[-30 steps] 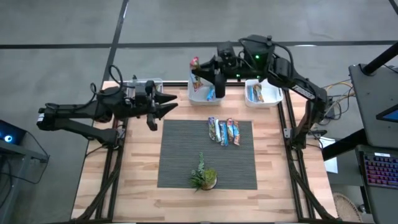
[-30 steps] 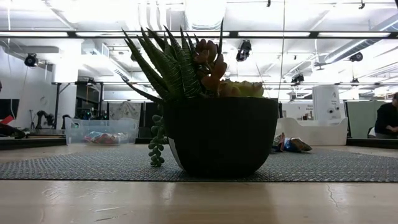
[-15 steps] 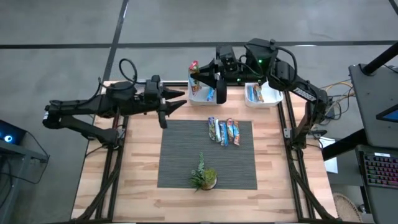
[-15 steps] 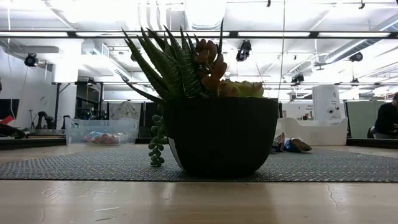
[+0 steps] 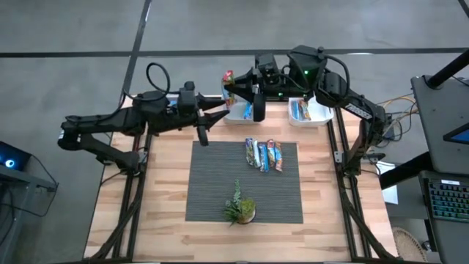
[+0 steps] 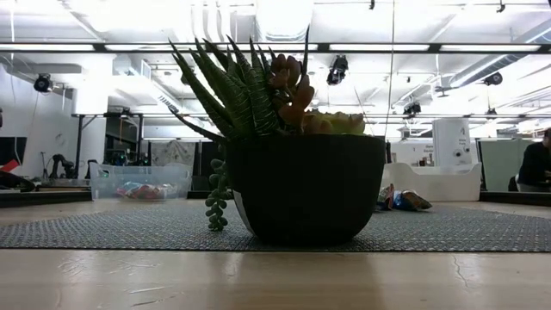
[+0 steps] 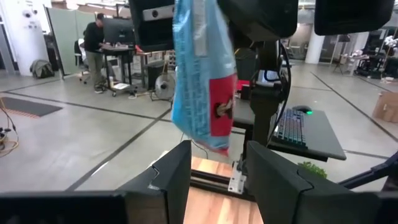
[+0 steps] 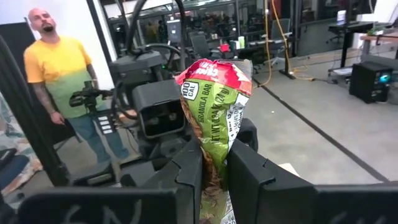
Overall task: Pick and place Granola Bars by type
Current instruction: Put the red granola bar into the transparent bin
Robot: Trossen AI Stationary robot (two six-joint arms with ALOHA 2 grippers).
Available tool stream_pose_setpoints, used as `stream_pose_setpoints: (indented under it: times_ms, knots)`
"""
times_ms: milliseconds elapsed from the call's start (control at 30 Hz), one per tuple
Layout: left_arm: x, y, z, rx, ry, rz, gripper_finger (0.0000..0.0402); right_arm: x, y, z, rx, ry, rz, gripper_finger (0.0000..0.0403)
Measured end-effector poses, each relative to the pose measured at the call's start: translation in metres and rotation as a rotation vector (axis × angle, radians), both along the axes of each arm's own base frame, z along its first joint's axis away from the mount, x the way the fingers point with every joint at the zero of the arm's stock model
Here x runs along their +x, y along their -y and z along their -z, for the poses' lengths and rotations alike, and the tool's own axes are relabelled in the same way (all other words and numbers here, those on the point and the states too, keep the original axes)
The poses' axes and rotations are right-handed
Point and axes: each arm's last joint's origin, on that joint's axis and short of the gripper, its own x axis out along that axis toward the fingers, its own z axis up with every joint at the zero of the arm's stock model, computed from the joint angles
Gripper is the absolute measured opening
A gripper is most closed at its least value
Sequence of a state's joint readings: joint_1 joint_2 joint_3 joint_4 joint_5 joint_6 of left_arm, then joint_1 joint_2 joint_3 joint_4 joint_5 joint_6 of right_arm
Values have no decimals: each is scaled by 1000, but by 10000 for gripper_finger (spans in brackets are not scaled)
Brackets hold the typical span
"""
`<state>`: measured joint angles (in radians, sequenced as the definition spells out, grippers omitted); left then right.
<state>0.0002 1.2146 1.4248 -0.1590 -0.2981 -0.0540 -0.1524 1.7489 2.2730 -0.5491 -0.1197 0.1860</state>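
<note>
At the table's far edge, between the two arms:
Right fingers: narrow, pinched around the middle of a granola bar in a green wrapper with a red top, held upright.
Right gripper: raised over the middle white bin, pointing toward the left arm.
Left fingers: parted, nothing between them; the held bar hangs just ahead of the tips, its blue and red side showing, not touching them.
Left gripper: near the mat's far-left corner, pointing at the right gripper, close to it but apart.
Loose granola bars: a short row lying side by side on the grey mat, far half.
Right white bin: bars inside; the middle bin also holds a blue-wrapped one.
Plant: small pot near the mat's front edge.
Person: standing beyond the table, yellow-green shirt.
</note>
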Motion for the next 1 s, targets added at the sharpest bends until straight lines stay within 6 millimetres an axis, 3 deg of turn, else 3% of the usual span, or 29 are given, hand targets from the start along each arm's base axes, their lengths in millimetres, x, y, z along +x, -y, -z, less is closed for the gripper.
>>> stream_pose_setpoints:
  times_ms: [400, 1000]
  knots:
    - [11, -1, -6, 18, -2, -21, 138, 0, 1, 2, -11, -21, 17, 47]
    - [9, -3, -15, 61, 23, -73, 138, 0, 1, 2, -11, -23, 16, 47]
